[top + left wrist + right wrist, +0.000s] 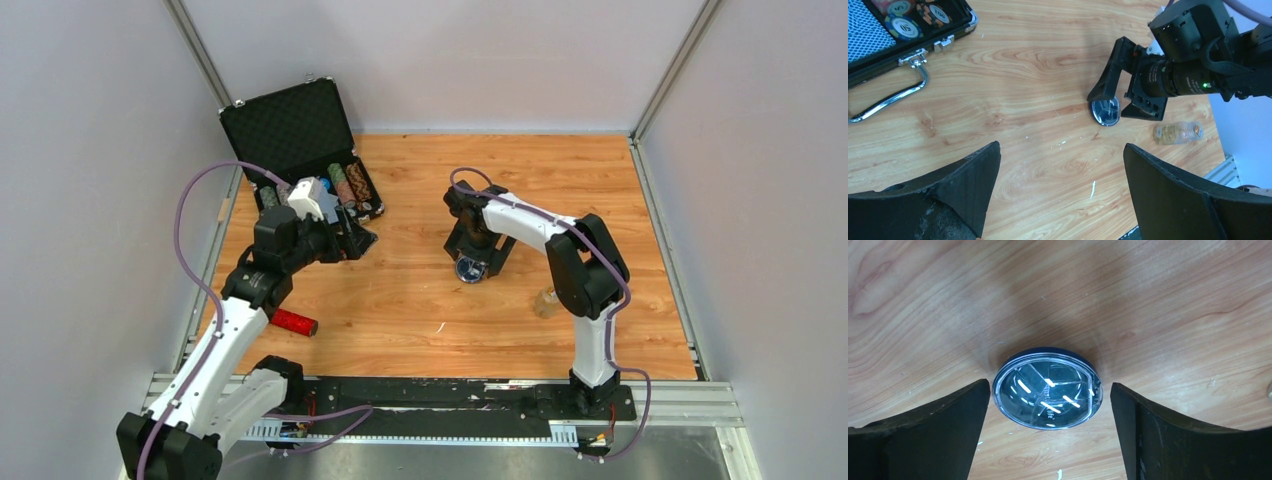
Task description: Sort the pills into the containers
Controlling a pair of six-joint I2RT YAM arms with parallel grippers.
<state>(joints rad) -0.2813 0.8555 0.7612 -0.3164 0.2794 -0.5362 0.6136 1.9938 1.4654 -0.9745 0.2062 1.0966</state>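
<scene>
Right gripper point(1049, 385) spread wide, one finger either side of the dish point(1048, 402), which sits on the worktop point(1148, 300); contact unclear. Right wrist view best shows its clear glossy cover over dark dividers. Left gripper point(1060, 150) also wide, holding nothing, above bare wood. Left wrist view picks out a small clear bottle point(1178, 132) standing near the dish. Top view alone shows a red cylinder point(293, 322) by the left arm

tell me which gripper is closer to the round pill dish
Right. The right gripper straddles the dish, an open finger on either side. The left gripper hangs far off, beside the poker-chip case.
</scene>
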